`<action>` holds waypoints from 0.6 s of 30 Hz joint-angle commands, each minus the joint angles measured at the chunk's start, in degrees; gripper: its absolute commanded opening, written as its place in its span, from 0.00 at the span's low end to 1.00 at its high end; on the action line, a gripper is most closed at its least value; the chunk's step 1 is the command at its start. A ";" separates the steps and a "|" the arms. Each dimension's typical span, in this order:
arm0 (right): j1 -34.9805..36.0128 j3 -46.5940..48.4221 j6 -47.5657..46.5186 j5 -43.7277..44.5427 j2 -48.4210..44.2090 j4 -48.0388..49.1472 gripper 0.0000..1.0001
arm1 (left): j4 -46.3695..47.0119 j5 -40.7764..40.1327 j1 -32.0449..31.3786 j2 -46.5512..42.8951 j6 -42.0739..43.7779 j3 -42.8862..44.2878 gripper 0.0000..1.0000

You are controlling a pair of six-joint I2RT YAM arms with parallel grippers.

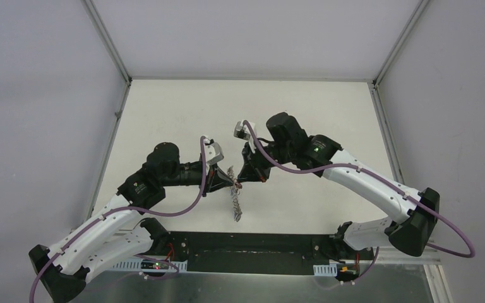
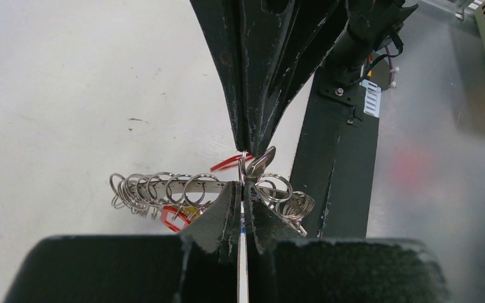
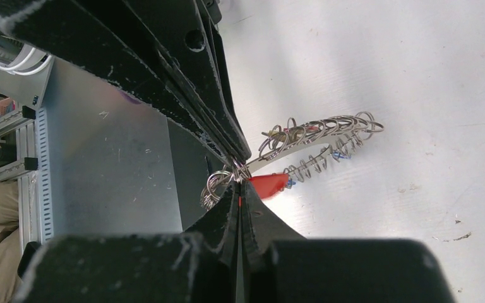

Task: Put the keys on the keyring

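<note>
Left fingers point(image 2: 220, 214) were clamped on the flat rim of the keyring point(image 2: 213, 184). Right fingers point(image 3: 260, 211), tip to tip with them, were pressed together on a red-tagged key point(image 3: 268, 185). Whether that key sat on one of the wire loops point(image 2: 139, 189) could not be made out. Overhead, the pinch was a tiny blur above the desk point(image 1: 303, 113); only the wrist cameras showed loops fanning sideways from the fingers.

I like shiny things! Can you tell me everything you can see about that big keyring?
The keyring is a flat, shiny grey metal band with many small wire loops crowded along its rim. It is held over the white table, near its middle. The left gripper is shut on its band; the right gripper pinches a red-tagged key at its rim.
</note>
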 commanded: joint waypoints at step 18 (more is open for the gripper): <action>0.36 -1.24 2.33 9.34 -0.49 0.14 0.00 | 5.72 1.18 0.23 -1.39 -1.34 -0.06 0.00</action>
